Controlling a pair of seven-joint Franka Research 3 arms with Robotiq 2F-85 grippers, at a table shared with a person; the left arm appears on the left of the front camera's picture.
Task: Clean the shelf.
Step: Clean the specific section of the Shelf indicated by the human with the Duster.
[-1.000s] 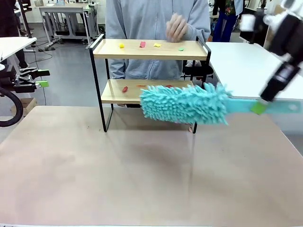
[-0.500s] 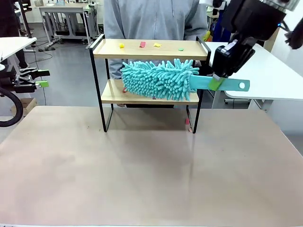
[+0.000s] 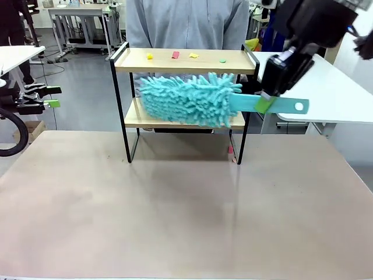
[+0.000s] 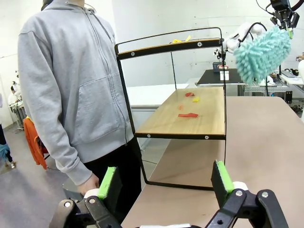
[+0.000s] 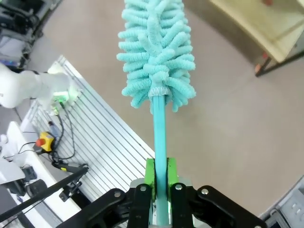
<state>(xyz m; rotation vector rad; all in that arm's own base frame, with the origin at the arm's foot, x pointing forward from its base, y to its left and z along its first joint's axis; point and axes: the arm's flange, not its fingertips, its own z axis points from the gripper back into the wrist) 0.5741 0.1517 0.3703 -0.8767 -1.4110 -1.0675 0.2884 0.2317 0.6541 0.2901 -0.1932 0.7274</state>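
The right gripper (image 3: 267, 103) sits in the upper right of the front view, clamped tight on the flat teal handle (image 3: 282, 106) of a duster (image 3: 186, 99). In its own wrist view the gripper (image 5: 160, 172) rises from the bottom centre, and the green pads (image 5: 150, 171) press on both sides of the handle. The fluffy teal head (image 5: 156, 52) runs up to the top edge over bare tabletop.

In the front view the head lies level, across the gap between the two boards of the shelf (image 3: 180, 69), which stands at top centre on the far part of the beige table (image 3: 175, 216). The left wrist view shows the duster (image 4: 261, 50) in the upper right corner, apart from the shelf's black frame. In the right wrist view a corner of the shelf (image 5: 266, 26) shows at upper right, beside the head and not touching it.

Small yellow, red and green scraps (image 3: 175, 55) lie on the top board. Red and yellow scraps (image 4: 188, 115) lie on the lower board (image 4: 199, 123). A red bit (image 3: 231, 150) lies on the table by the shelf's right leg.

The left gripper (image 3: 49, 96) is at the left edge, well apart from the shelf. In its own view it (image 4: 165, 179) gapes wide and holds nothing.

A person in a grey hoodie (image 3: 186, 23) stands behind the shelf.
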